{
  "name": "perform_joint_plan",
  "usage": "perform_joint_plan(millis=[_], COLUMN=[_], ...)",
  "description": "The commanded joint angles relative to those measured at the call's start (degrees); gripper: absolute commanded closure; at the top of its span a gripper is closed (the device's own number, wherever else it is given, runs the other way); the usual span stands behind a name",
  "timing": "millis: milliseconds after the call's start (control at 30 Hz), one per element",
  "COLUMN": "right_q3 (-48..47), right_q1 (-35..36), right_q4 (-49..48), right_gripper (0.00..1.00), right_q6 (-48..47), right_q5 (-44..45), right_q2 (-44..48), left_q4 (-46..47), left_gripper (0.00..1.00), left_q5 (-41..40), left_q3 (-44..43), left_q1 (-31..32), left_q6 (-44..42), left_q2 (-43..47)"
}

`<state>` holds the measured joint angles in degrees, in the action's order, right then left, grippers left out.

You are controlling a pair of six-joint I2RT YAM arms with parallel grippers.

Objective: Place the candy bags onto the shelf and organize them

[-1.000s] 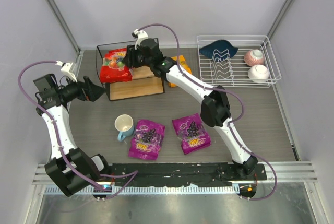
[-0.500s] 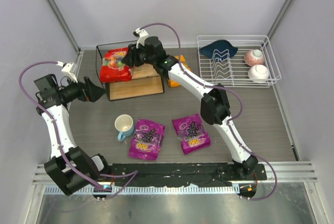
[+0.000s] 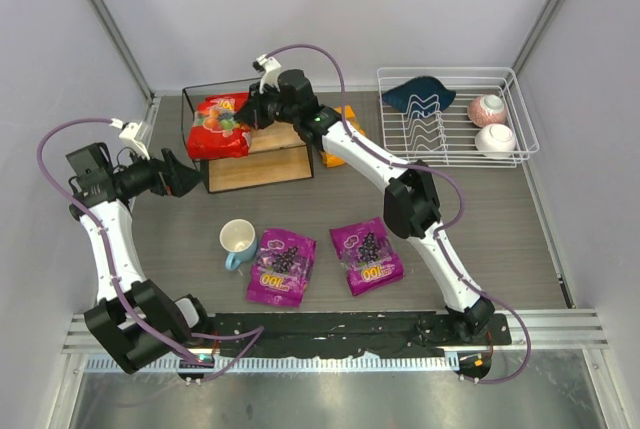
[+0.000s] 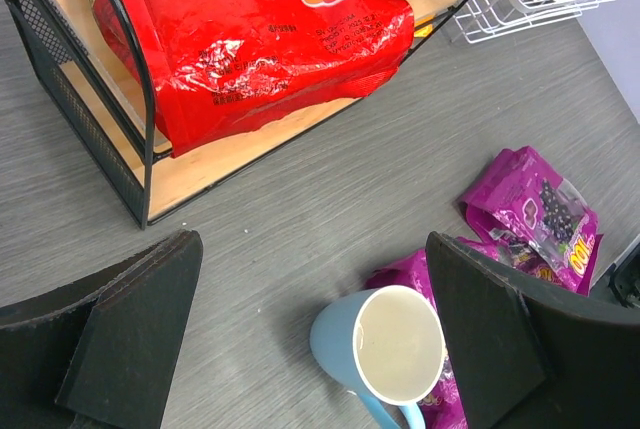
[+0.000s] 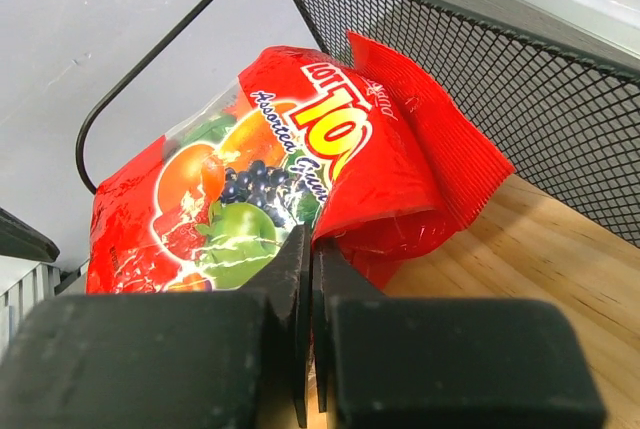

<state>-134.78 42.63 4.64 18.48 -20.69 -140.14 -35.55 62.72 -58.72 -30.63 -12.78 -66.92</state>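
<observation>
A light blue mug (image 3: pixel 237 240) stands left of centre on the grey table (image 3: pixel 500 219). Far right, a white wire dish rack (image 3: pixel 445 70) holds a dark blue cloth (image 3: pixel 418 93), a pink-patterned bowl (image 3: pixel 487 109) and a white bowl (image 3: pixel 496 139).

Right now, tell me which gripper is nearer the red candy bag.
Right. The right gripper is shut on an edge of the red candy bag, at the shelf. The left gripper hangs open off its left end, apart from the bag.
</observation>
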Motion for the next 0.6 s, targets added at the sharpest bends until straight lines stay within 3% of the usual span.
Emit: perform_joint_plan(millis=[0, 400, 567], right_q3=[0.3, 1.7, 1.5], right_q1=[0.7, -0.4, -0.4], right_q4=[-2.0, -1.0, -1.0], right_gripper=[0.99, 0.99, 0.99], right_q6=[-1.8, -3.5, -3.6], right_q5=[-1.4, -8.9, -6.9], right_q2=[4.2, 6.5, 6.5], left_q4=[-0.7, -1.0, -1.1], left_gripper=[0.0, 0.0, 0.01], left_q5=[2.1, 2.8, 2.8], left_q3=[-1.8, -1.9, -2.1], left_q1=[-0.5, -0.5, -0.4], left_q6=[-1.0, -0.9, -0.9], left_q2=[0.6, 0.9, 0.7])
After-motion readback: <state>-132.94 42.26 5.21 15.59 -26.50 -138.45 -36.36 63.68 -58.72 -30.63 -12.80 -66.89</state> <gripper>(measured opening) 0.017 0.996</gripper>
